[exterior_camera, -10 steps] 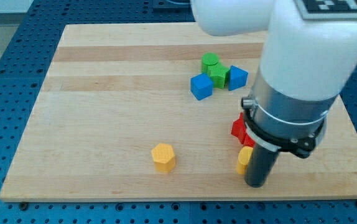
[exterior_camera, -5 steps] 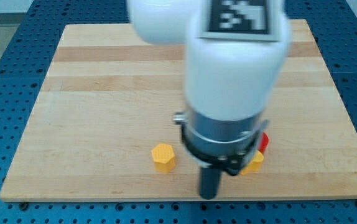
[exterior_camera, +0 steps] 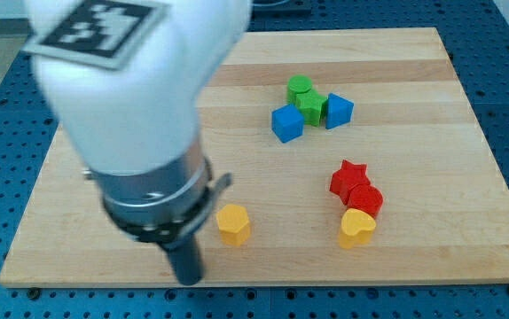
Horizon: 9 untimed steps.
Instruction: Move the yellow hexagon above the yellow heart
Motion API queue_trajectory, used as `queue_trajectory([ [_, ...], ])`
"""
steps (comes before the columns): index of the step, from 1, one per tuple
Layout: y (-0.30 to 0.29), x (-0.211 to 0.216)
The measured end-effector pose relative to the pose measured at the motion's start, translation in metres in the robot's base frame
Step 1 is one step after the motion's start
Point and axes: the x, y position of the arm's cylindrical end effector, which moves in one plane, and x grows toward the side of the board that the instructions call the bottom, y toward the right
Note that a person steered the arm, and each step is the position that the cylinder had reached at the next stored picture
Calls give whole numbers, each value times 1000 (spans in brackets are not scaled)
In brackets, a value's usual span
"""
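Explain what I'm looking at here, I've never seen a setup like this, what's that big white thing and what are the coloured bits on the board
The big white shape is a robot arm seen close up. It has no fingers, so it holds nothing. It ends in a dark rod, and my tip slides along the wooden board to push blocks.

There is one camera view, looking down at the board at a slant.

My tip sits near the view's bottom, just left of and below the yellow hexagon, not clearly touching it.

To the right lie a yellow heart, a red round block and a red star, packed close. Farther up are a blue cube and a blue triangle with a green round block and another green block whose shape I cannot make out.
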Motion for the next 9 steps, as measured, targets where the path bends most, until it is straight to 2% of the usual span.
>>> queue_trajectory([
  [1, -33, 0],
  [2, -30, -11],
  [4, 18, -48],
  [7, 95, -51],
  [9, 151, -80],
])
